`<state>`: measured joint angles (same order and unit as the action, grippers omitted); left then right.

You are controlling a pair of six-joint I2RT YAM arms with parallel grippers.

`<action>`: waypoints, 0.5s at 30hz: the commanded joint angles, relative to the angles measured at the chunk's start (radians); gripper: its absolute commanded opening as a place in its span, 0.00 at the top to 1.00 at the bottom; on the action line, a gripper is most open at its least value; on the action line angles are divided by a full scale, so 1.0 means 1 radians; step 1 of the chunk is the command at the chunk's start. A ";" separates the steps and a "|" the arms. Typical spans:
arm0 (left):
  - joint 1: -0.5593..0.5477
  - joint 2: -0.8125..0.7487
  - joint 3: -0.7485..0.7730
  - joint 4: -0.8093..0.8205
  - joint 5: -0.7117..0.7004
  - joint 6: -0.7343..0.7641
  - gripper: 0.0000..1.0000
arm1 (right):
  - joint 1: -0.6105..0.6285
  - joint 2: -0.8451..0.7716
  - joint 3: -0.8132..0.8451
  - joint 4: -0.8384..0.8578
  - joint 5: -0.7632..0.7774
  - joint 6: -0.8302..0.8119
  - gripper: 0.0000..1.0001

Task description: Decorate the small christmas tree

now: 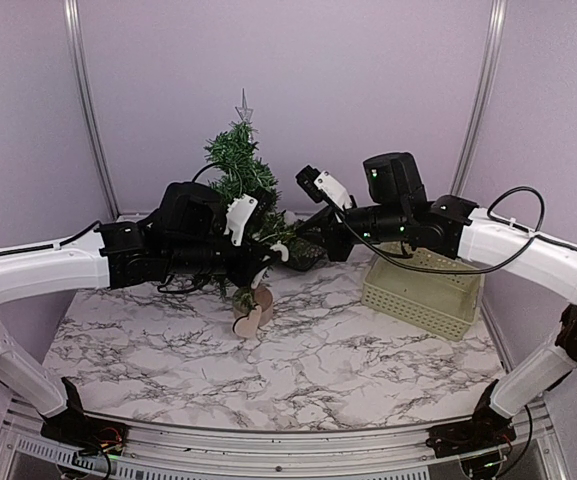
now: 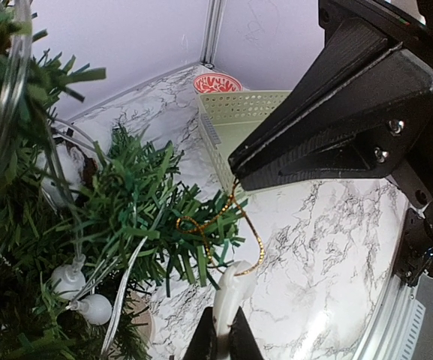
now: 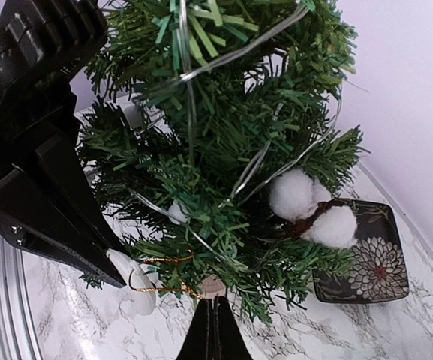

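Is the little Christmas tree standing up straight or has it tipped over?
Upright. In the overhead view the small christmas tree has its star pointing up, roughly above its wooden base.

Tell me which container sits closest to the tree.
The dark square dish with the flower pattern, beside the small christmas tree's lower branches. The cream basket stands further right; the red patterned bowl lies beyond it.
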<state>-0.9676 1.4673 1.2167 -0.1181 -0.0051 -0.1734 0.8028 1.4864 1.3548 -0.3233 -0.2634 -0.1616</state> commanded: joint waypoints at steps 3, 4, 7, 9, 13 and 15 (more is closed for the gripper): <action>0.004 0.020 0.044 -0.034 -0.014 0.012 1.00 | -0.004 -0.011 0.003 -0.015 0.033 -0.011 1.00; 0.004 0.021 0.045 -0.035 -0.011 0.013 1.00 | -0.004 -0.012 0.002 -0.017 0.032 -0.012 1.00; 0.004 0.022 0.046 -0.041 -0.001 0.020 1.00 | -0.004 -0.016 -0.005 -0.021 0.032 -0.013 1.00; 0.004 0.022 0.049 -0.042 0.001 0.021 1.00 | -0.004 -0.024 -0.011 -0.020 0.029 -0.013 1.00; 0.003 0.031 0.060 -0.051 0.027 0.032 1.00 | -0.004 -0.026 -0.021 -0.027 0.029 -0.015 1.00; 0.003 0.039 0.069 -0.060 0.030 0.036 1.00 | -0.004 -0.024 -0.026 -0.029 0.036 -0.017 1.00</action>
<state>-0.9676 1.4868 1.2354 -0.1467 -0.0013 -0.1623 0.8028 1.4864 1.3357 -0.3370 -0.2432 -0.1688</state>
